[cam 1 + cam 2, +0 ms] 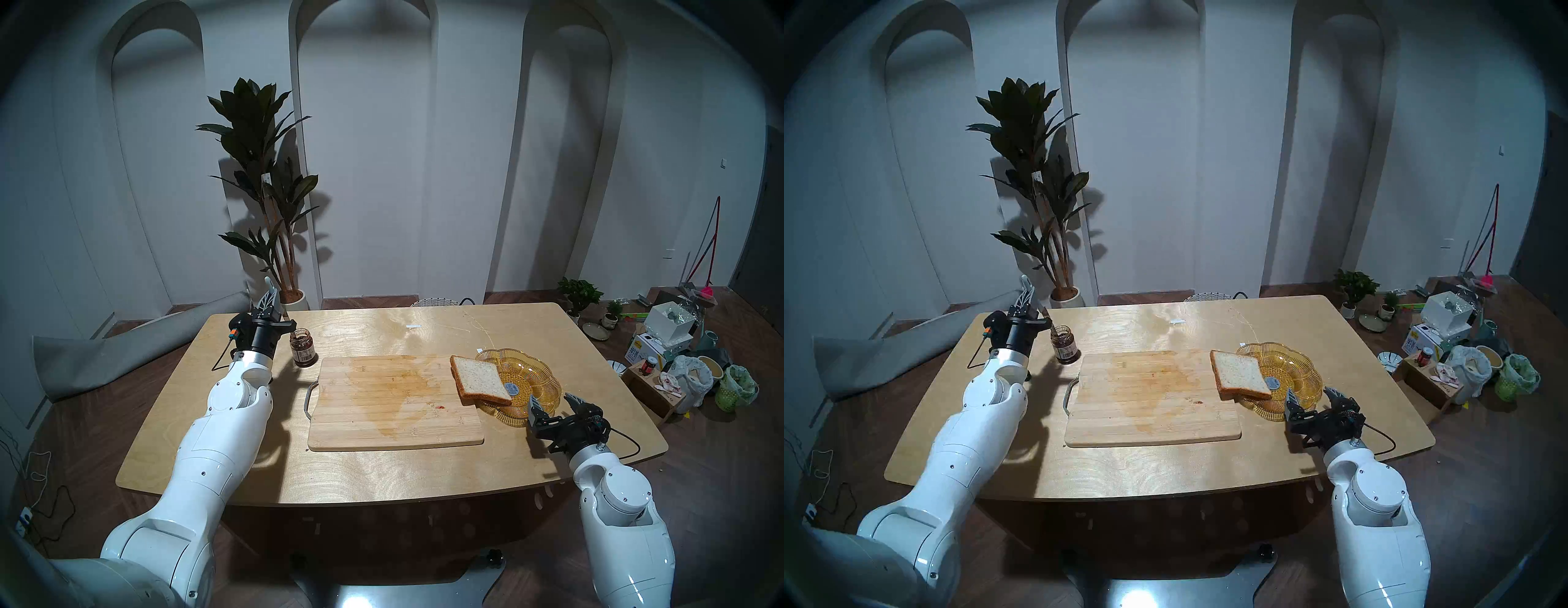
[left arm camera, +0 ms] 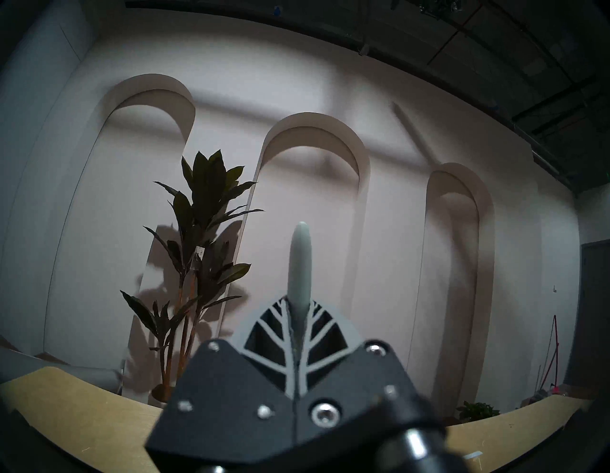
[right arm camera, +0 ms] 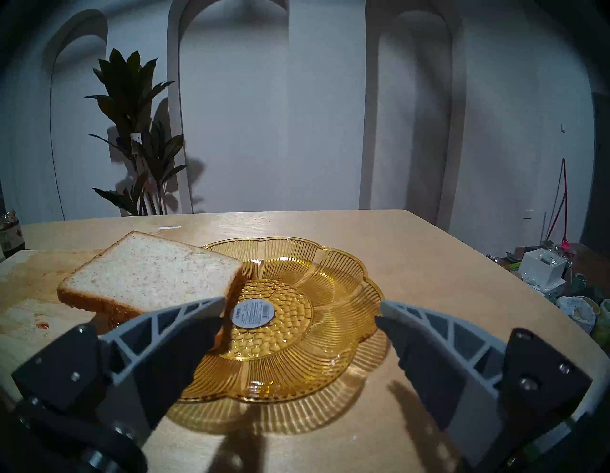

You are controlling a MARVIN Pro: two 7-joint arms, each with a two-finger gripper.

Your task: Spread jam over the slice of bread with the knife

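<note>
My left gripper (image 1: 265,299) is shut on the knife (image 2: 299,261). Its pale grey-blue handle sticks up past the fingertips, and the dark blade slants down towards the open jar. The jam (image 1: 303,348) is dark paste in a small clear labelled jar, standing right beside that gripper at the board's far left corner. The slice of bread (image 1: 479,379) leans tilted on the left rim of an amber glass dish (image 1: 536,373), overhanging the board. Just in front of the dish, my right gripper (image 1: 550,399) is open and holds nothing; its left finger is close to the bread's near corner.
A wooden cutting board (image 1: 394,403) with a metal handle on its left lies in the table's middle, stained and carrying a small red smear (image 1: 441,406). A potted plant (image 1: 263,191) stands behind the table. Boxes and bags (image 1: 679,365) clutter the floor on the right.
</note>
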